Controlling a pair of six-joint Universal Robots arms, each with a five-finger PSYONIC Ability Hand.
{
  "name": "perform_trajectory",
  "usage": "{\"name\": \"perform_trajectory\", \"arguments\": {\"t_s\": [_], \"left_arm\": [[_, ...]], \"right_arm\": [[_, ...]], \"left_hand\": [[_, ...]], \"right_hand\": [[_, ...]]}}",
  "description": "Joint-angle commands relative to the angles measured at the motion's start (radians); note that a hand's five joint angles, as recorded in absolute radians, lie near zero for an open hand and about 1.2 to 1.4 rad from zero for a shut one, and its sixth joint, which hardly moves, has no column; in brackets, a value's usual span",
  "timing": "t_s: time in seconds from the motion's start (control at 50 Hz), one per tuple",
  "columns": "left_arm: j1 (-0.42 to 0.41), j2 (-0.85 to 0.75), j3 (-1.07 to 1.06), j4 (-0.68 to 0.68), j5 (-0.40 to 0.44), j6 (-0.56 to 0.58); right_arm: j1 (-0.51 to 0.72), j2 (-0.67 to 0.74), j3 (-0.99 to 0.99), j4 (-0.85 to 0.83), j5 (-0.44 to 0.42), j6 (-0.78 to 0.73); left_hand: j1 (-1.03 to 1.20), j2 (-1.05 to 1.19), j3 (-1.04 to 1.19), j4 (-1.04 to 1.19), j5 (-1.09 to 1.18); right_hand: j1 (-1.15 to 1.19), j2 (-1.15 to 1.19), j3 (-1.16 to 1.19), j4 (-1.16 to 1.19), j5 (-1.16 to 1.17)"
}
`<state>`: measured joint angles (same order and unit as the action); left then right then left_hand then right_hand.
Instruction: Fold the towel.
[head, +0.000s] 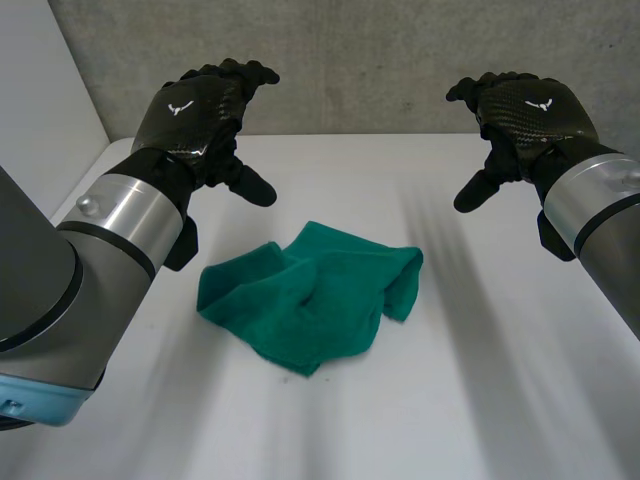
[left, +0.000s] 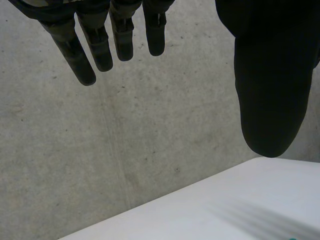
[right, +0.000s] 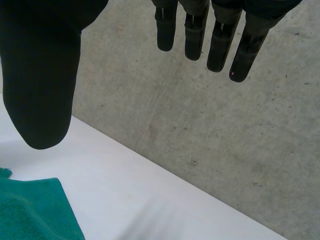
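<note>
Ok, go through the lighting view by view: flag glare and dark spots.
Head view: soft even light, sheen on the left hand and its grey forearm, none on the towel. Left wrist view: that hand is near-black against the wall. Right wrist view: the right hand likewise.

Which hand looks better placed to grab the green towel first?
Left, narrowly: the left hand and right hand both hover open, but the crumpled towel lies nearer the left.

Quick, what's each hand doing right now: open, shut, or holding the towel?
Left hand: open, holding nothing.
Right hand: open, holding nothing; the towel lies crumpled, untouched.
</note>
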<state>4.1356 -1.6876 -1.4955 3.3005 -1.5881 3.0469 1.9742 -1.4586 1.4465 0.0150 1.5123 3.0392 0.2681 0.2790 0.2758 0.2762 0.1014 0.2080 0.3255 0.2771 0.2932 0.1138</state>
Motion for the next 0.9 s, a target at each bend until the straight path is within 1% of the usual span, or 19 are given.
{"name": "perform_trajectory", "arguments": {"t_s": [0.02, 0.56, 0.64, 0.72, 0.78, 0.82, 0.88, 0.9], "left_arm": [[-0.003, -0.004, 0.003, 0.004, -0.001, -0.002], [-0.003, -0.02, 0.007, 0.002, 0.002, 0.001], [0.0, -0.03, 0.012, -0.018, 0.007, 0.013], [0.009, -0.066, 0.003, -0.088, 0.005, 0.03], [0.024, -0.101, -0.005, -0.127, 0.0, 0.047], [0.079, -0.144, -0.038, -0.144, 0.0, 0.079], [0.097, -0.155, -0.049, -0.144, 0.0, 0.087], [0.142, -0.194, -0.101, -0.139, 0.011, 0.114]], "right_arm": [[0.002, 0.003, -0.001, 0.0, -0.001, -0.005], [-0.005, 0.007, -0.008, -0.001, -0.01, -0.008], [-0.005, 0.015, -0.02, 0.017, -0.02, -0.036], [-0.005, 0.062, -0.026, 0.063, -0.026, -0.143], [0.003, 0.141, -0.029, 0.092, -0.046, -0.238], [0.005, 0.202, -0.038, 0.094, -0.061, -0.292], [0.008, 0.245, -0.047, 0.091, -0.067, -0.307], [0.011, 0.326, -0.075, 0.074, -0.079, -0.309]], "left_hand": [[-0.081, -0.092, -0.089, -0.089, -0.089], [-0.069, -0.08, -0.077, -0.077, -0.077], [-0.069, -0.08, -0.077, -0.077, -0.077], [-0.069, -0.08, -0.077, -0.077, -0.077], [-0.066, -0.077, -0.074, -0.074, -0.074], [-0.055, -0.066, -0.062, -0.063, -0.063], [-0.043, -0.054, -0.051, -0.051, -0.051], [-0.014, -0.025, -0.021, -0.022, -0.022]], "right_hand": [[-0.033, -0.151, -0.103, -0.119, -0.114], [-0.033, -0.151, -0.103, -0.119, -0.114], [-0.033, -0.151, -0.103, -0.119, -0.114], [-0.033, -0.151, -0.103, -0.119, -0.114], [-0.033, -0.151, -0.103, -0.119, -0.114], [-0.033, -0.151, -0.103, -0.119, -0.114], [-0.033, -0.151, -0.103, -0.119, -0.114], [-0.033, -0.151, -0.103, -0.119, -0.114]]}}
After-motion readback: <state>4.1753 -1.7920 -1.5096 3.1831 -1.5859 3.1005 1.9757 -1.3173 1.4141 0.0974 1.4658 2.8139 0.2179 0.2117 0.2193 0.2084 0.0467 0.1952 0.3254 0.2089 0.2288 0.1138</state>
